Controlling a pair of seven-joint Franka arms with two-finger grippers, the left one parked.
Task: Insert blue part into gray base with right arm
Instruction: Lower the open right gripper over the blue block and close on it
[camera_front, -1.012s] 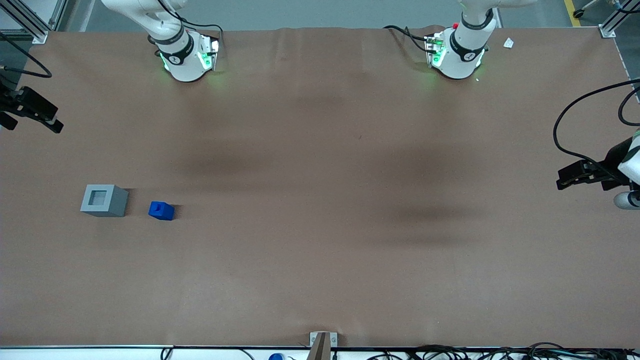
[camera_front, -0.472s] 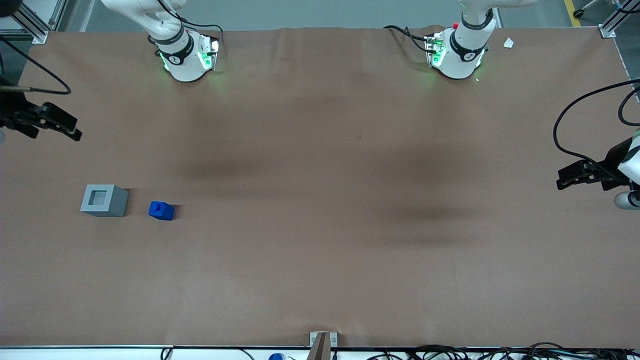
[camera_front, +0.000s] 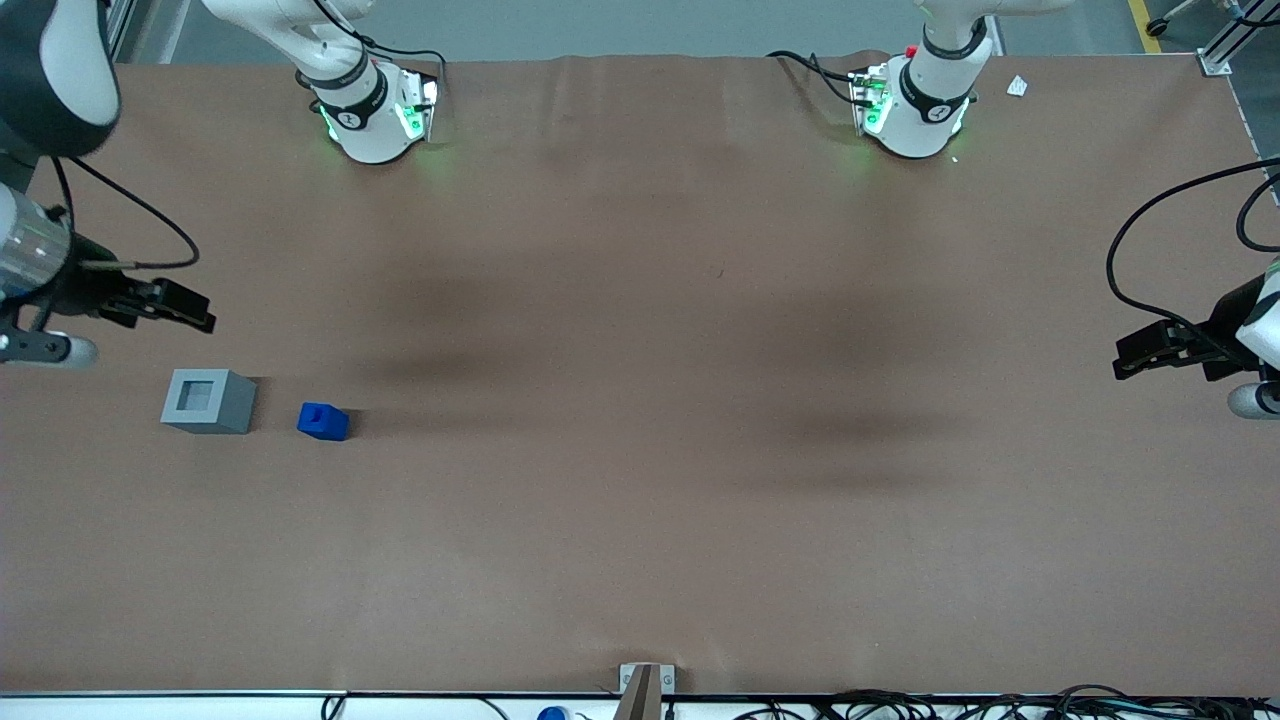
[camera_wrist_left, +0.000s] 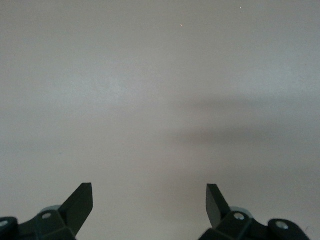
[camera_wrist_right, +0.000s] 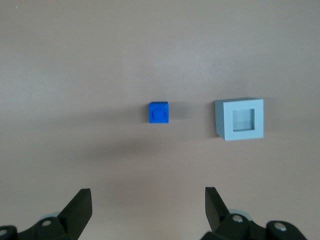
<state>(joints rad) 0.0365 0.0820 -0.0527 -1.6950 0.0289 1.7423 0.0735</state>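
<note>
In the front view you see the blue part (camera_front: 323, 421) lying on the table (camera_front: 640, 400), just beside the gray base (camera_front: 208, 400) but not touching it; from the base, the part is at about 3 o'clock. The recess of the base is empty, so nothing of the insertion is done: you have yet to reach the part, grasp it, carry it over the base and push it in. The gripper (camera_front: 185, 307) of the right arm (camera_front: 40, 110) hangs above the table at about 12 o'clock from the base, farther from the camera than both blocks and apart from them. It touches nothing. In the right wrist view the two fingers (camera_wrist_right: 80, 207) stand wide apart with only bare table between them, so the gripper (camera_wrist_right: 147, 207) is fully open and holds nothing. The blue part (camera_wrist_right: 159, 112) and the gray base (camera_wrist_right: 240, 119) both lie ahead of the fingers, the part close to the line between them, and the part's stub faces up toward the camera. The left wrist view shows only bare table.
</note>
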